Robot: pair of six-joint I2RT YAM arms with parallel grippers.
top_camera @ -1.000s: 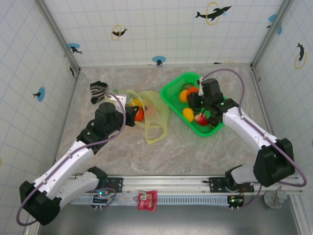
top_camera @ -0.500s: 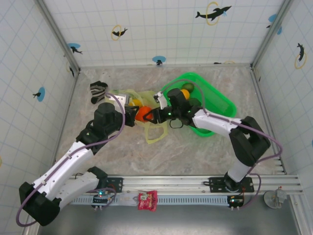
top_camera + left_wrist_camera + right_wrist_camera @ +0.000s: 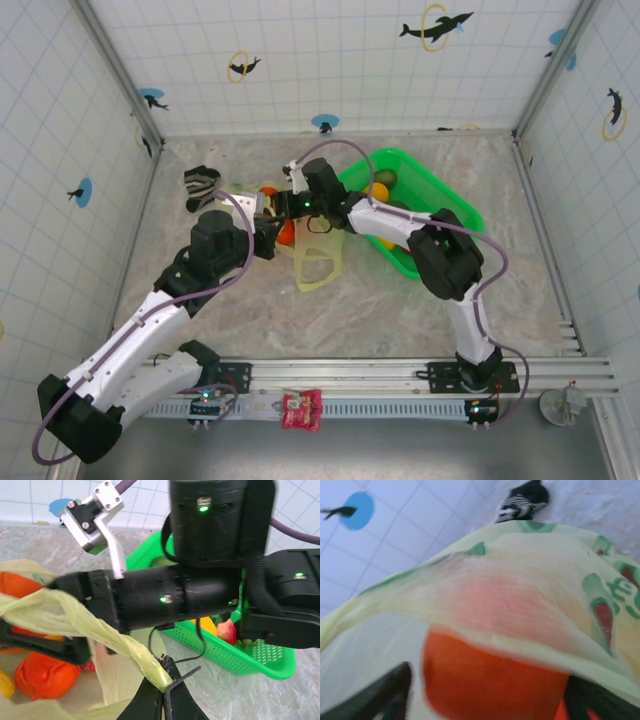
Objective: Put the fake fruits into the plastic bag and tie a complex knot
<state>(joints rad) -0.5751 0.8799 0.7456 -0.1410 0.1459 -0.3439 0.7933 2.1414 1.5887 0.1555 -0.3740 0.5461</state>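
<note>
The left gripper [image 3: 162,682] is clamped on the rim of the plastic bag [image 3: 60,610], holding it up. The right gripper [image 3: 487,700] brackets an orange fruit [image 3: 490,672] at the bag mouth; the jaws are opening to let it go. Risk: loose film draping the fruit may deflect it outside the bag.

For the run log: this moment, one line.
left end effector: shut on plastic bag handle | right end effector: releasing orange fruit at bag

1. Top view: bright, even, sharp; soft shadows on the counter [image 3: 400,320].
2. Left wrist: well lit, mostly sharp.
3. Right wrist: plastic bag [image 3: 530,595] and orange fruit [image 3: 490,680] too close, heavily blurred.
</note>
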